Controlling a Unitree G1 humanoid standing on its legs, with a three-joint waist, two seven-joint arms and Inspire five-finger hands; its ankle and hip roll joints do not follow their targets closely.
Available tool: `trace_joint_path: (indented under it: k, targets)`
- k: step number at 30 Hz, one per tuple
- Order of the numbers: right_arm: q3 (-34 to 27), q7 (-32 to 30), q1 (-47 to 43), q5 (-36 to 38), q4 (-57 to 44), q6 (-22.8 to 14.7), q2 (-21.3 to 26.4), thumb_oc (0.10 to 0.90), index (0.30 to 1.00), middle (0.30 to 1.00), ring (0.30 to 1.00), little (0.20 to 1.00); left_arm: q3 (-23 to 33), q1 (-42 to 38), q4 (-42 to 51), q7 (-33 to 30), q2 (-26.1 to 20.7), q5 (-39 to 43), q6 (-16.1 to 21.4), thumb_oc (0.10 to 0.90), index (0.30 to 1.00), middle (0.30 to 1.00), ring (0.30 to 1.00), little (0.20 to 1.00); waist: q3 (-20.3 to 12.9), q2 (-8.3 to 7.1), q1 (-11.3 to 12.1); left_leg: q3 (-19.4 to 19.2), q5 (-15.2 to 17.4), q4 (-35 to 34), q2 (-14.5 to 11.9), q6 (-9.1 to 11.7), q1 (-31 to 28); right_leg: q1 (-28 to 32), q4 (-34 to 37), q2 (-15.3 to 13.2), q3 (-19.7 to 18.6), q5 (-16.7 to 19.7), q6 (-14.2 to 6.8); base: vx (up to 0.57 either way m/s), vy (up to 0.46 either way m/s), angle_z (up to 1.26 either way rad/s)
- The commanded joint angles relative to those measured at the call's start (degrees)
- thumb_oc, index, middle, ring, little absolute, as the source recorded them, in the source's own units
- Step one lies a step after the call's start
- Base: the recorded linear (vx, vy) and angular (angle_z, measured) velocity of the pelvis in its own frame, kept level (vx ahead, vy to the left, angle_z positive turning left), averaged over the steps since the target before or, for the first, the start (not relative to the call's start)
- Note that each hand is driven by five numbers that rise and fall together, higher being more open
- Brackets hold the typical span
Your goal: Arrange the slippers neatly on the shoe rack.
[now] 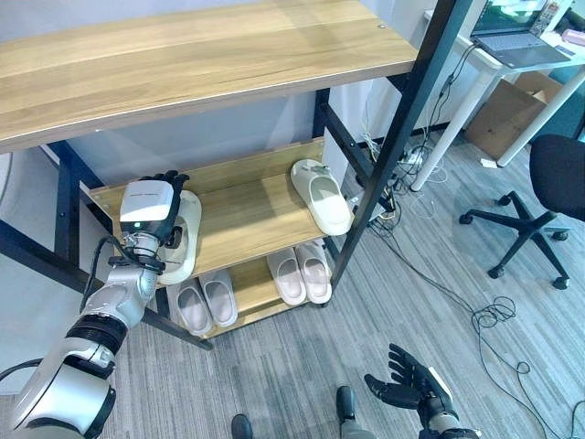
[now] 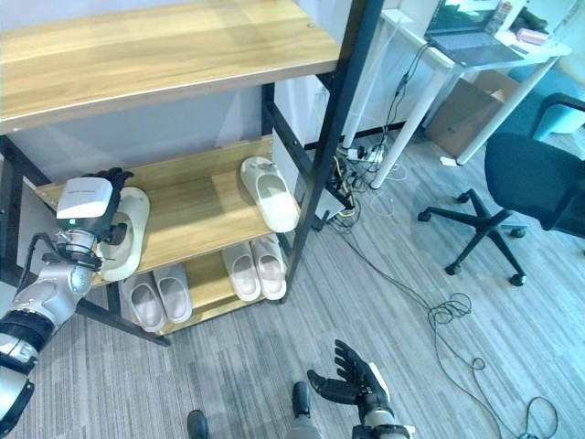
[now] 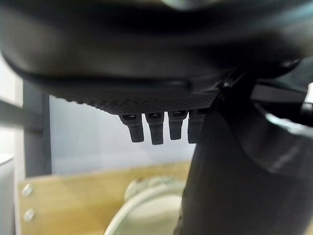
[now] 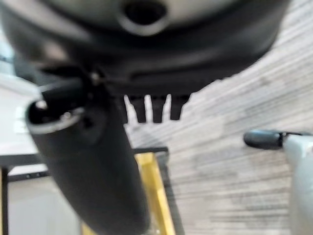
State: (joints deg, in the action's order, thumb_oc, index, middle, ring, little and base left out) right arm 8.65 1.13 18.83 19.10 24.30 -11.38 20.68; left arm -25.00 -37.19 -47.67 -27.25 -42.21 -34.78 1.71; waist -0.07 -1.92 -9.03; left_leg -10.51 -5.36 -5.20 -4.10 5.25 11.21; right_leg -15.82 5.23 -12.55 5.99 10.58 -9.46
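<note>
Slippers first: from the head view I see one cream slipper (image 1: 186, 240) under my left hand (image 1: 151, 212) at 9 o'clock on the shoe rack (image 1: 242, 206); its mate (image 1: 322, 195) lies well apart. Right hand (image 1: 409, 382) hangs spread at 5 o'clock. Left wrist view: fingers (image 3: 155, 128) straight above the slipper.

Wooden shoe rack (image 1: 247, 206), two slippers on middle shelf, two pairs (image 1: 300, 273) below
</note>
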Motion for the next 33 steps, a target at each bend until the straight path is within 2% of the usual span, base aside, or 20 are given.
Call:
trace_joint_path:
  k: [1,2,3,6,8,12,13,17,19,28,29,33]
  targets:
    - [-2.25,-0.89,-2.63,0.59,-3.96,-4.94,3.16,0.8,0.9,0.9,0.9,0.9,2.55,-12.4,-7.68,-4.45,0.35,5.23,-0.61,0.576,0.564,0.564,0.564,0.564,0.47,1.82,0.57,-0.56,7.24,0.2,5.94,-4.35,1.57,-0.56,-0.23,0.95,2.27,-1.83,-4.77,0.0,-0.004,-0.03]
    - [-2.31,-0.91,-2.62,0.58,-3.97,-4.93,3.13,0.8,0.9,0.9,0.9,0.9,2.39,-12.61,-7.9,-4.52,0.43,5.28,-0.53,0.419,0.328,0.328,0.328,0.328,0.44,1.82,0.63,-0.55,7.23,0.2,5.94,-4.35,1.65,-0.62,-0.23,0.95,2.28,-1.83,-4.77,0.0,0.0,0.0]
    - [-2.08,-1.25,-2.95,0.42,-3.88,-5.03,3.38,0.8,0.9,0.9,0.9,0.9,1.44,-13.91,-12.06,-4.26,1.46,6.68,-0.43,0.4,0.3,0.3,0.3,0.3,0.32,1.78,0.24,-0.58,7.14,0.2,5.91,-4.32,1.93,-1.04,-0.23,0.97,2.18,-1.69,-4.79,0.0,0.0,0.0]
    - [-2.07,-1.72,-3.81,0.4,-3.95,-5.39,4.03,0.8,0.9,0.9,0.9,0.9,-0.07,-16.13,-16.55,-4.07,2.87,8.39,0.03,0.4,0.3,0.3,0.3,0.3,0.25,1.68,-0.45,-0.88,6.95,0.2,5.69,-4.21,2.64,-1.93,-0.23,1.04,2.06,-1.55,-4.84,0.0,0.0,0.0]
    - [-2.36,-2.02,-3.66,0.57,-4.2,-5.65,4.12,0.8,0.9,0.9,0.9,0.9,0.06,-16.56,-16.01,-4.7,3.51,9.39,0.52,0.4,0.3,0.3,0.3,0.3,0.23,1.61,-0.67,-1.1,6.93,0.2,5.57,-4.15,2.9,-2.34,-0.23,1.11,2.0,-1.52,-4.87,0.0,0.0,0.0]
    - [-2.38,-3.54,-4.12,-1.15,-1.81,-5.54,4.14,0.8,0.9,0.9,0.9,0.9,1.84,-15.81,-11.44,-6.57,6.17,10.3,0.53,0.4,0.3,0.3,0.3,0.3,0.42,1.65,-0.15,-0.5,6.67,0.2,5.56,-4.16,3.38,-2.44,-0.23,0.96,2.71,-1.83,-4.69,0.0,-0.042,-0.01]
    - [-2.83,-4.08,-3.17,-1.45,-1.74,-5.57,4.05,0.8,0.9,0.9,0.9,0.9,2.44,-14.73,-6.93,-7.7,7.83,9.54,0.56,0.4,0.3,0.3,0.3,0.3,0.61,1.64,-0.21,-0.3,6.55,0.2,5.57,-4.15,3.44,-2.43,-0.23,0.92,2.89,-1.93,-4.6,0.01,-0.04,0.05]
    - [-3.51,-4.39,-2.64,-1.7,-2.99,-5.67,4.57,0.8,0.9,0.9,0.9,0.9,1.43,-14.65,-1.52,-8.05,7.86,7.01,0.27,0.4,0.3,0.3,0.3,0.3,0.85,1.96,-0.55,-0.37,6.51,0.2,5.4,-4.08,3.55,-2.54,-0.23,0.95,2.86,-2.0,-4.49,0.0,-0.029,0.01]
    - [-3.63,-4.79,-2.9,-2.2,-3.73,-5.52,5.31,0.8,0.9,0.9,0.9,0.9,0.2,-15.42,2.19,-8.32,9.29,4.45,-0.5,0.4,0.3,0.3,0.3,0.3,1.02,2.37,-0.7,-0.42,6.55,0.2,5.24,-4.04,3.62,-2.74,-0.23,1.12,2.63,-2.38,-4.24,0.01,-0.032,-0.04]
    - [-2.77,-5.52,-4.99,-1.63,-5.34,-5.11,6.96,0.8,0.9,0.9,0.9,0.9,-1.83,-20.15,1.38,-8.73,14.05,2.91,-2.5,0.4,0.3,0.3,0.3,0.3,1.61,3.28,-1.25,-0.84,6.11,0.2,4.33,-3.66,4.41,-3.88,-0.23,1.84,1.9,-3.43,-3.62,0.0,-0.053,-0.06]
    - [-2.3,-5.8,-5.83,-1.43,-5.47,-5.25,7.34,0.8,0.9,0.9,0.9,0.9,-2.74,-22.04,-0.34,-9.36,14.56,1.65,-3.9,0.4,0.3,0.3,0.3,0.3,1.66,3.43,-1.47,-0.93,5.89,0.2,4.02,-3.55,4.77,-4.3,-0.23,2.15,1.58,-3.56,-3.46,0.0,-0.043,-0.07]
    - [-1.23,-6.47,-6.86,-1.06,-5.66,-5.44,8.17,0.8,0.9,0.9,0.9,0.9,-4.29,-25.62,-4.93,-9.86,16.03,2.09,-4.82,0.4,0.3,0.3,0.3,0.3,2.0,3.59,-2.16,-1.38,5.55,0.2,3.29,-3.29,5.3,-5.23,-0.23,2.82,0.93,-3.86,-3.19,0.0,-0.064,-0.02]
